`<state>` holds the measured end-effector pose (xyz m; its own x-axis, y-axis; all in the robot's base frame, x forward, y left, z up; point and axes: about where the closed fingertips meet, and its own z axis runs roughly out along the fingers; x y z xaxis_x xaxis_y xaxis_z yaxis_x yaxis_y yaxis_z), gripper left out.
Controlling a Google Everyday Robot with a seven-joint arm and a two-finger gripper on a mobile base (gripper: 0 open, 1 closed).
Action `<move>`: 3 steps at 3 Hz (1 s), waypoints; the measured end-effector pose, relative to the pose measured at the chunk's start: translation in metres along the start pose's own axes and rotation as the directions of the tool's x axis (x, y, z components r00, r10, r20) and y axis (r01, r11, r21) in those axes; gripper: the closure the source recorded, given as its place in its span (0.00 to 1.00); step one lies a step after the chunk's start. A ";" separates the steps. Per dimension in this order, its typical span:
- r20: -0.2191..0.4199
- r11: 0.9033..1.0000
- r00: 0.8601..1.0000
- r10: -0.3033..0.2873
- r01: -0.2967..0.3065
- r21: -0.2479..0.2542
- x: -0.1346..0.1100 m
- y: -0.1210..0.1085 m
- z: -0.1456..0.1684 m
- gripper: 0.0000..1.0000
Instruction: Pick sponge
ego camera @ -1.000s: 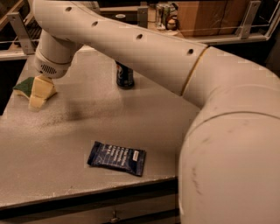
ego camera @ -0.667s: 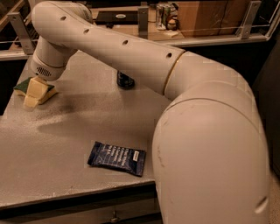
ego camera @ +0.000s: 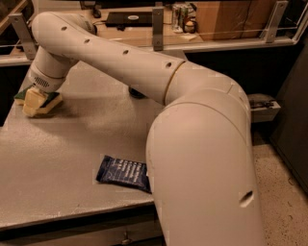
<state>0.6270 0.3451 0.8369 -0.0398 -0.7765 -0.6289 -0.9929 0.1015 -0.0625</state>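
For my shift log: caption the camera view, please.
Gripper at the sponge on the table's far-left corner; dark blue packet near the front edge.

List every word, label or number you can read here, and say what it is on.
Packet: pale print on dark blue, too blurred to read.
Cans at the back: labels too small to read.
Gripper, down at the sponge at the far left of the table: no text on either.
No other text shows.
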 end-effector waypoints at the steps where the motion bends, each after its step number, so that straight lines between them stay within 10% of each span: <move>1: 0.042 1.000 0.999 -0.004 0.004 0.003 -0.009 -0.004 -0.011 0.65; 3: 0.216 0.995 0.974 -0.069 0.082 -0.051 -0.017 0.013 -0.071 1.00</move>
<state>0.6064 0.3157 0.9019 0.0538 -0.6292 -0.7754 -0.9972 0.0059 -0.0739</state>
